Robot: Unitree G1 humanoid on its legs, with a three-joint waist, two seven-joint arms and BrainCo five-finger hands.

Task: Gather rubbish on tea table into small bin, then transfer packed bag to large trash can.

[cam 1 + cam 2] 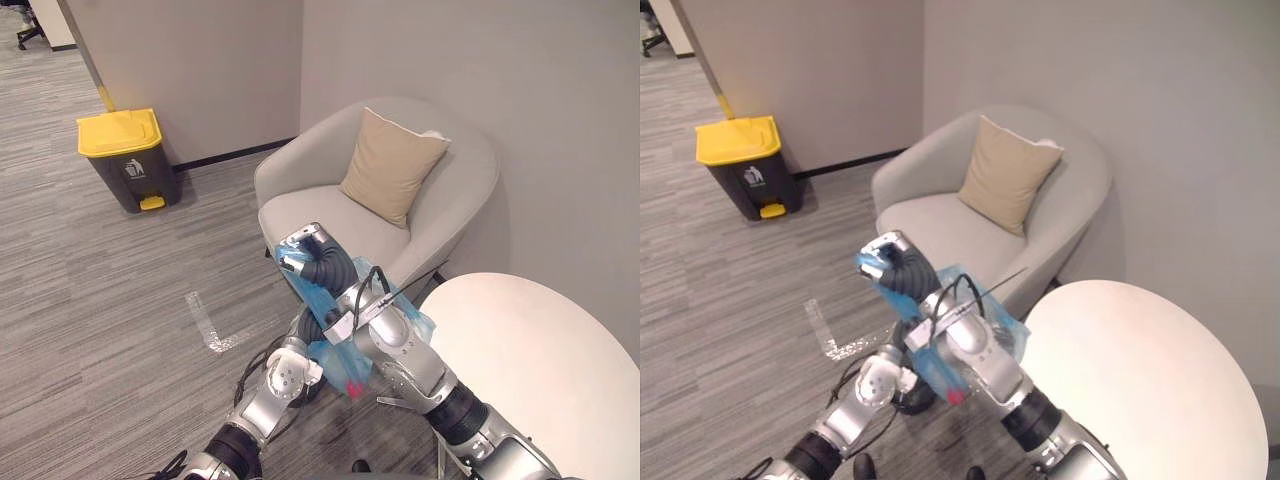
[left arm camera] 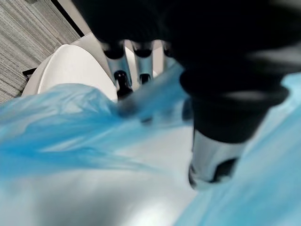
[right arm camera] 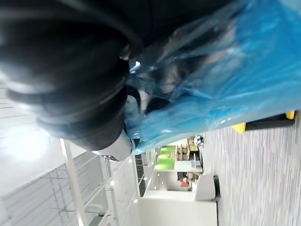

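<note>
one blue bag (image 1: 338, 358) bunched over my right robot hand (image 1: 305, 245), grip buried, can't tell, left robot hand (image 2: 214, 150) behind plastic, same, one yellow-lidded bin (image 1: 128, 158), desk (image 1: 540, 350) cut off

Grey armchair (image 1: 330, 215) in corner by wall (image 1: 200, 60); beige cushion (image 1: 392, 165) propped against backrest; tape corner mark (image 1: 210, 330) on carpet (image 1: 80, 300).

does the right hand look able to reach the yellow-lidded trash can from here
Probably not. The yellow-lidded trash can stands by the far wall, well beyond the right hand, which grips the blue bag near the armchair. The carpet between looks free for walking closer.
</note>
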